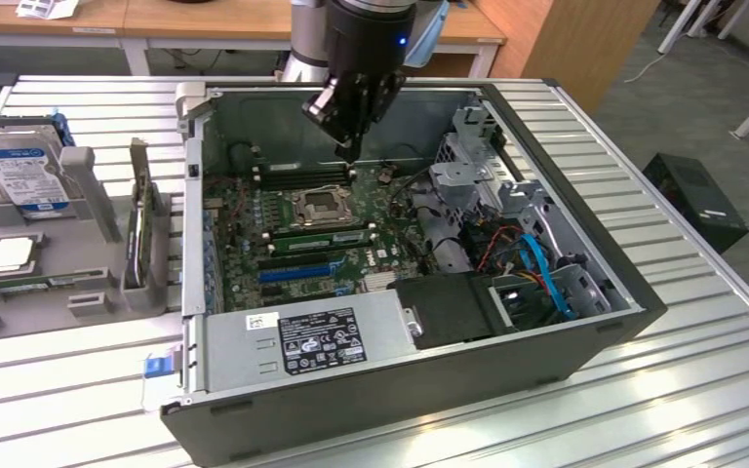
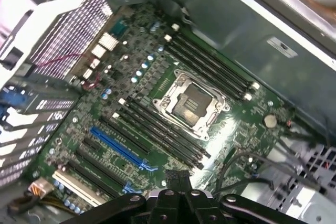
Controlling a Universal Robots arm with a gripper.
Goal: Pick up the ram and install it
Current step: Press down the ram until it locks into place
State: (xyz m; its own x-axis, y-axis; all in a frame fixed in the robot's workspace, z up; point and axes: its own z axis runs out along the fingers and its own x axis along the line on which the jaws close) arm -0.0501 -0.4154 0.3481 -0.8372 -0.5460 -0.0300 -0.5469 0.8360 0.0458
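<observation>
The open computer case lies on its side on the slatted metal surface. Nearest the camera in the exterior view, the power supply with its label occupies the case's near edge. A black shroud sits next to it on the exterior view's right, beside blue and orange cables.

Behind these lies the motherboard. It carries blue expansion slots, a CPU socket and black memory slots on both sides of the socket. A ram stick is seated in the slot bank on the near side of the socket. No sticks show in the bank on the far side.

The gripper hangs above the near slot bank, at the near side of the socket, with its fingers together. No item is visible between them. In the wrist view, the fingers point down toward the board, near the slot bank beside the socket. The sticks cannot be told from the slots in this view.

On the exterior view's left, outside the case, a grey holder tray carries a hard drive standing upright, a CPU chip lying flat and an upright card with a metal bracket. A wooden desk stands at the far edge.
</observation>
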